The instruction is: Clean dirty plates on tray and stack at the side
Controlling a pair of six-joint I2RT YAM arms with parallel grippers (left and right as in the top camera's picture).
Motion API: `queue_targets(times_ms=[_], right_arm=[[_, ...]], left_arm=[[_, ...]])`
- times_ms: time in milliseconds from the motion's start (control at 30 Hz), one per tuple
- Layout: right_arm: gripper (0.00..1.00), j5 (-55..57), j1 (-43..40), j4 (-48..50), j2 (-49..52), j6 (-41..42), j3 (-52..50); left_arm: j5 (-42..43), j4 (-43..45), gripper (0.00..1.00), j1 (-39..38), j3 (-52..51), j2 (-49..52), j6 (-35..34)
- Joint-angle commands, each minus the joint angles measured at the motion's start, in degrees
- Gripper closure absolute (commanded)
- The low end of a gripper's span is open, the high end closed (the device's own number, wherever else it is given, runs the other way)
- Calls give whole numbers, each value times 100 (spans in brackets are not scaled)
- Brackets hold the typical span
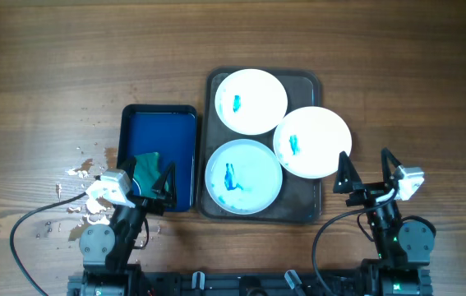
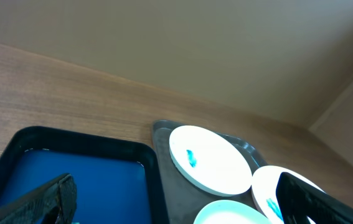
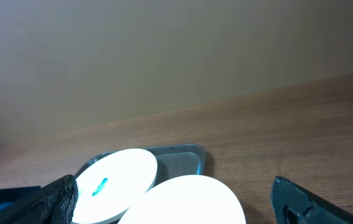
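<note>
Lying crowded on the tray (image 1: 305, 210) in the overhead view, three blue-smeared plates (image 1: 243, 176) await wiping, so the left fingers (image 1: 165, 179) hover at the cloth (image 1: 145, 167) in the blue tray (image 1: 159, 131); the left wrist view shows them wide and empty, and the right wrist view shows the right fingers (image 3: 51, 199) equally wide near the plates.

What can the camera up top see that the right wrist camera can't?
Only overhead: the near-left plate, the green cloth, and white patches on the table. Only right wrist: the plain wall behind the table. Both: the grey tray, the far plate and the right-hand plate.
</note>
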Motion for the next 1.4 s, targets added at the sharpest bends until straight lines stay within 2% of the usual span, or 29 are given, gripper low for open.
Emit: queue_targets(times_ms=[0, 1067, 1367], right_arm=[[0, 46, 33, 17, -24, 26, -9], [0, 46, 33, 15, -4, 26, -9], [0, 39, 33, 17, -4, 33, -9]], left_arm=[[68, 17, 0, -20, -48, -9, 90], [68, 17, 0, -20, -48, -9, 90], [-168, 0, 0, -20, -48, -9, 90]])
